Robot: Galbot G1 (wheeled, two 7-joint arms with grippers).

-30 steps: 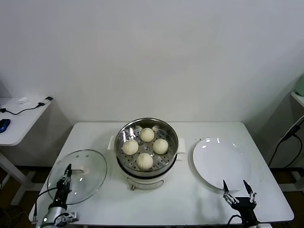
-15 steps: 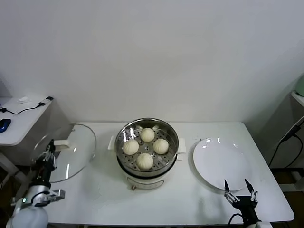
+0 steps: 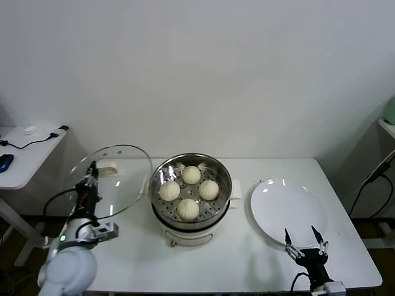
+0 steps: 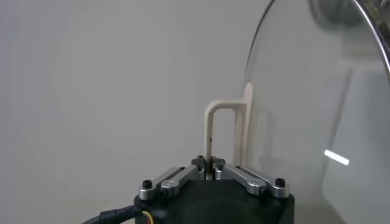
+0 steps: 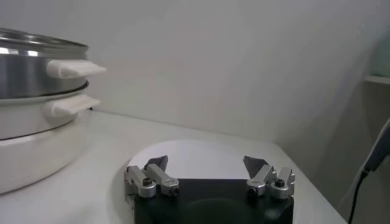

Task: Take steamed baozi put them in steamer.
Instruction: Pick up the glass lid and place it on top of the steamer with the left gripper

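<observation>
Baozi, four in count, already sit inside the steamer, spread over its perforated floor: one toward the back wall, one to each side, one at the front. None is on the plate, which lies flat on the table just to the right of the steamer.

Left gripper: clamped on the white handle of the glass lid. The lid is held clear of the table, tilted up on edge, left of the steamer and close to its rim without covering it. In the left wrist view the handle stands straight up between the closed jaws, the glass disc beside it.

Right gripper: jaws spread wide, holding nothing, low at the front table edge, just in front of the plate and right of the steamer.

Judgement: loading appears complete; the step in hand looks like covering the steamer. The governing relation is that the steamer's open mouth lies to the right of the held lid. The lid's face is now steeply tilted and would need to be laid level and centred over the rim. The left arm is nearer and already has the lid; the right arm has no evident part.

Risk: an off-centre lid catching the steamer's rim.
</observation>
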